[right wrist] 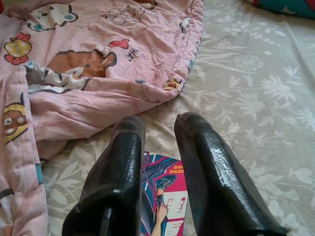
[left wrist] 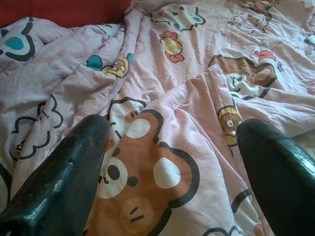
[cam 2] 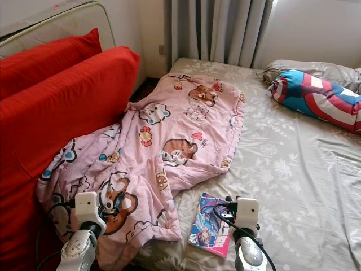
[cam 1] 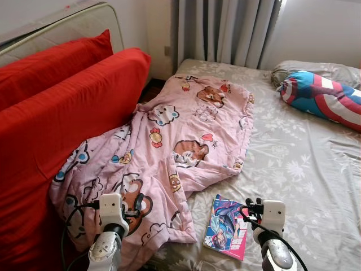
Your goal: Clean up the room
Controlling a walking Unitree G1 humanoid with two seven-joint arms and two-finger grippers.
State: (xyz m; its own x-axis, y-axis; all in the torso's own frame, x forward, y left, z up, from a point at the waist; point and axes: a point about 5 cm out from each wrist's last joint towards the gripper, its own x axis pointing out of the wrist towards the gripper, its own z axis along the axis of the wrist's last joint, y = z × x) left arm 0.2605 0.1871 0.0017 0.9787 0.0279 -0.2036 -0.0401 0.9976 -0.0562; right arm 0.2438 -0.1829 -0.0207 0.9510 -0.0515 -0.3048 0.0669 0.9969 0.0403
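On the bed (cam 1: 304, 169), a rumpled pink cartoon blanket (cam 1: 169, 147) and a comic book (cam 1: 227, 227).

Left gripper (left wrist: 172, 162), fingers wide apart, hovers over the blanket at 7 o'clock. Right gripper (right wrist: 160, 147), fingers slightly apart, empty, hangs above the book at 5 o'clock. Red cushions (cam 1: 62, 118) stand at 9 o'clock; a striped bolster (cam 1: 324, 99) lies at 2 o'clock.

We see two silver arms, each ending in a white boxy wrist block with black cables looping from it. The left hand (left wrist: 167, 162) has two thick, glossy black fingers (left wrist: 59, 182), rounded at the tips; the right hand (right wrist: 160, 123) has the same black fingers (right wrist: 206, 167).
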